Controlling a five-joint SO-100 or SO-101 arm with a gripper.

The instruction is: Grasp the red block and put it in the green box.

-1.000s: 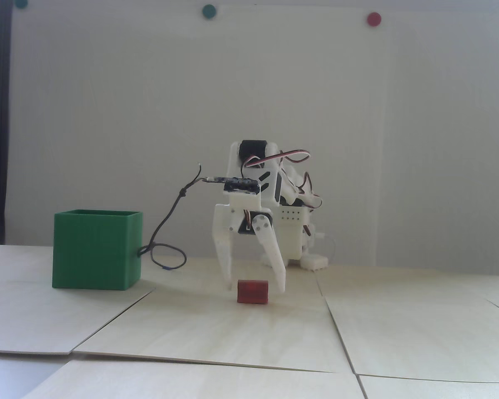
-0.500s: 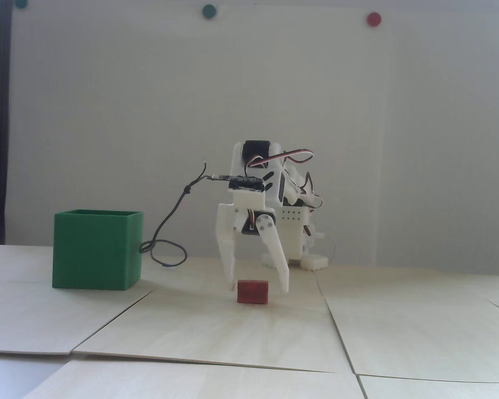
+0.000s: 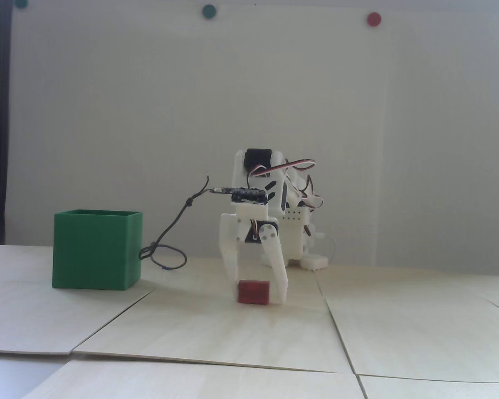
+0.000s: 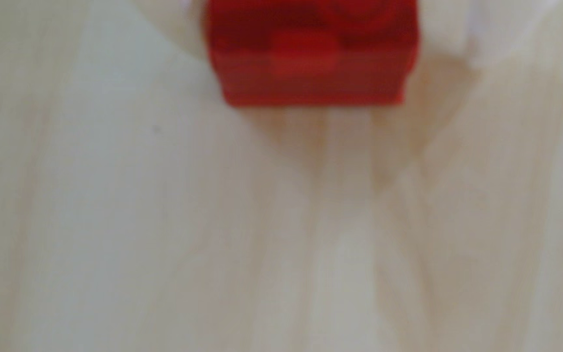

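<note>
**Claw straddling the red block on the desk**

In the fixed view the white plastic two-finger claw (image 3: pixel 258 293) points down over the small dark-red rectangular block (image 3: pixel 253 291), which sits on the pale wooden desk (image 3: pixel 216 328). The fingers are spread, one on each side of the block. The left finger's tip is hidden behind the block's upper left corner, so contact there cannot be judged; the right finger reaches down just beside the block's right face, and whether it touches is unclear. The claw is released, not clamped on anything.

The large matte green cube-shaped box (image 3: pixel 96 249) stands on the desk well to the left of the block in this view; its inside is hidden from this low angle.

The wrist view is heavily blurred. The block (image 4: pixel 310 57) is cut off by the top edge, with blurred white shapes on either side and the desk (image 4: pixel 171 220) below.
</note>
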